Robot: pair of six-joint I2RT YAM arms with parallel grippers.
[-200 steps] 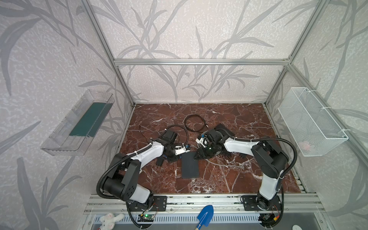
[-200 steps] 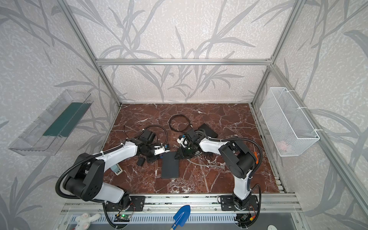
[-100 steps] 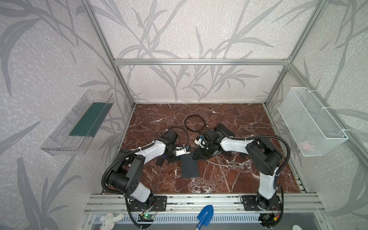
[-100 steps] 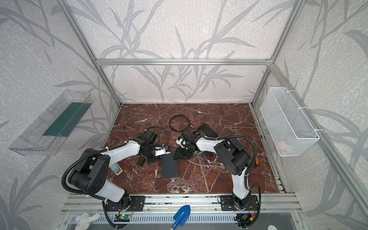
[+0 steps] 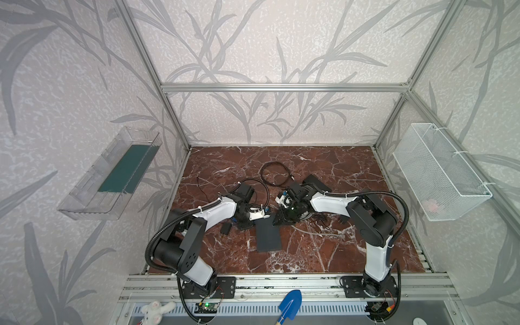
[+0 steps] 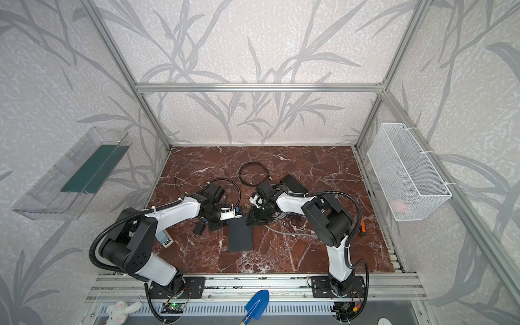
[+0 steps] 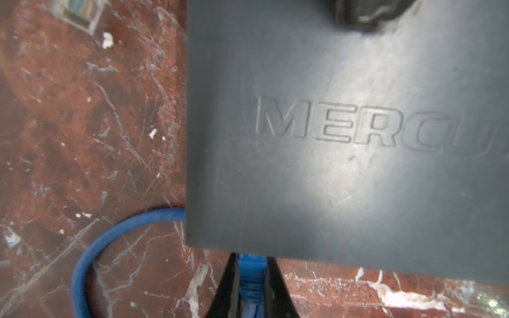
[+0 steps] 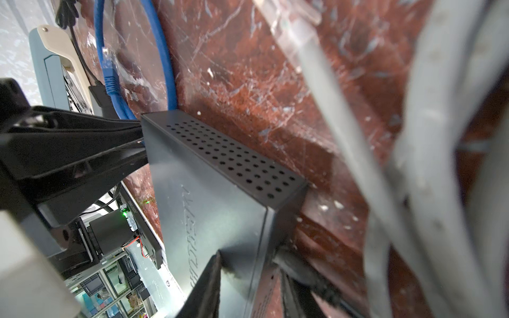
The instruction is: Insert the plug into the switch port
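- The switch (image 7: pixel 344 165) is a flat, dark grey metal box with "MERCU…" pressed into its top face and rows of round vent holes (image 8: pixel 231 159) along one narrow side.
- In both top views it lies flat on the red marble surface (image 5: pixel 309 253), near the middle, between the two arms.
- The blue plug (image 7: pixel 252 275) sits right at one edge of the switch, its tip meeting the rim. The port itself is hidden.
- On the left gripper (image 7: pixel 251 258), the black fingers are clamped on the plug's two sides.
- The blue cable (image 7: pixel 88 261) curls across the marble and runs in under the switch's side.
- The right gripper (image 8: pixel 256 283) straddles a corner of the switch, one finger on the top face and the other down beside it. Whether they pinch it, I cannot tell.
- Pale grey cables (image 8: pixel 413 165) lie just beside that corner.
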